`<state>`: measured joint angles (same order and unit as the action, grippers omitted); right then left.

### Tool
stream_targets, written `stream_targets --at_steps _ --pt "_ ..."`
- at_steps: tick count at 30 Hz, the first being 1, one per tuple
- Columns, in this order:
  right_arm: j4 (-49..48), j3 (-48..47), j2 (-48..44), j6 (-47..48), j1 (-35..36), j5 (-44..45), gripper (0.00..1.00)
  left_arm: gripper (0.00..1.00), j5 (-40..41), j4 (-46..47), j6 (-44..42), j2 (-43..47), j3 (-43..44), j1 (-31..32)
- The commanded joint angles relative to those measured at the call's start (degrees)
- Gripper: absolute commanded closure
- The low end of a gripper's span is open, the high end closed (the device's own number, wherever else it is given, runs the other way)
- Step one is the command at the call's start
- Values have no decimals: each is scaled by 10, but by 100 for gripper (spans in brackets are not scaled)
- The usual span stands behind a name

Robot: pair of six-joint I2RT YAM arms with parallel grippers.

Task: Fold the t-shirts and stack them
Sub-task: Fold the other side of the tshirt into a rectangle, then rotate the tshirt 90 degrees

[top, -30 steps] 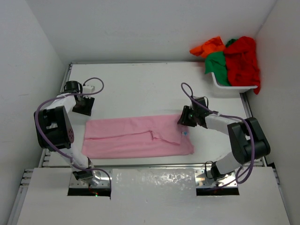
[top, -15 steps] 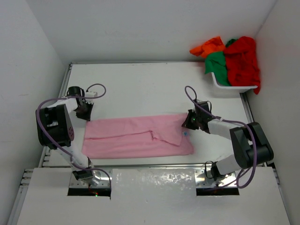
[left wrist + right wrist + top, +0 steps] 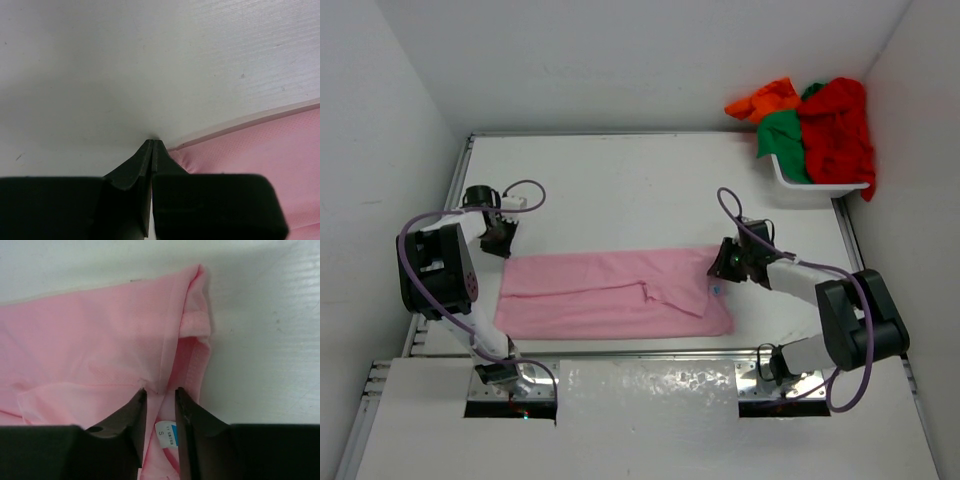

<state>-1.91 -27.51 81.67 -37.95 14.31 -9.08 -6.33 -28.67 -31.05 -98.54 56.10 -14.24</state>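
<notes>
The light pink t-shirt (image 3: pixel 610 295) lies flat on the white table (image 3: pixel 620 180), towards its near side, folded into a long band whose axis runs left to right; the next fold likely turns on that axis, since a gripper sits at each far corner of the band, the left gripper (image 3: pixel 501 243) at the far-left corner and the right gripper (image 3: pixel 724 265) at the far-right one, so neither arm is nearer; the left jaws are pressed fully together at the very edge of the hem, and I cannot tell whether any cloth is caught; the right jaws stand slightly apart astride a soft raised crease, just beyond the white size label (image 3: pixel 166 432); the cloth looks thin, matte, finely knit and limp; the red t-shirt (image 3: pixel 835 125), the green t-shirt (image 3: pixel 782 140) and the orange t-shirt (image 3: pixel 765 98) sit crumpled in the white basket (image 3: pixel 820 186) at the far right, heaped together.
</notes>
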Motion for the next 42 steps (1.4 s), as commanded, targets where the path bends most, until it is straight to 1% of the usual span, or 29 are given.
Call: stream_targets --at_steps 1,2,3,4,5,6,7,10,12,16,21,24,28,32,34,35,36,37,39,40,41,42 --pt "31 -47 -18 38 -10 13 71 100 -10 5 -6 19 5 -2" --pt "70 -65 -26 61 -14 21 67 100 -11 5 -7 21 3 -2" --pt "93 -75 -46 76 -13 29 60 100 -10 4 -9 24 3 -2" --pt "116 -85 -55 89 -14 46 58 100 -9 3 -8 26 3 -2" --pt "165 -102 -65 108 -14 55 56 100 -9 0 -9 27 4 -2" --pt "192 -108 -75 111 -14 63 52 100 -9 -1 -10 29 4 -1" --pt "238 -112 -90 113 -14 69 51 100 -9 -2 -10 30 5 -2" --pt "298 -100 -120 100 -13 66 49 100 -8 -5 -10 31 9 -2" --pt "311 -70 -136 77 -12 43 47 100 -7 -10 -11 27 13 -2" --pt "326 -19 -178 47 -6 28 37 100 -5 -15 -10 22 21 -2" --pt "324 1 -177 38 13 9 38 97 -4 -21 -8 23 31 -2" --pt "299 32 -172 21 28 -11 42 97 -2 -26 -8 26 33 -2" --pt "280 48 -172 6 37 -37 48 96 4 -28 -9 34 31 -2" --pt "290 45 -170 14 38 -27 54 95 10 -28 -10 35 31 -2" --pt "290 43 -165 17 38 -25 60 95 10 -28 -10 33 31 -1" --pt "284 46 -159 17 38 -25 69 95 10 -27 -9 34 32 -2" --pt "284 46 -159 17 38 -25 69 95 11 -27 -9 34 32 -2" --pt "276 47 -153 14 39 -26 77 95 11 -26 -9 34 32 -2" --pt "270 45 -144 17 38 -19 86 91 15 -29 -9 36 36 -2" --pt "270 40 -128 22 38 -11 91 88 17 -31 -9 39 38 -2" --pt "271 33 -117 29 37 9 94 75 18 -33 -7 41 43 -2" --pt "270 19 -105 44 36 17 96 68 18 -40 -5 43 52 -3"
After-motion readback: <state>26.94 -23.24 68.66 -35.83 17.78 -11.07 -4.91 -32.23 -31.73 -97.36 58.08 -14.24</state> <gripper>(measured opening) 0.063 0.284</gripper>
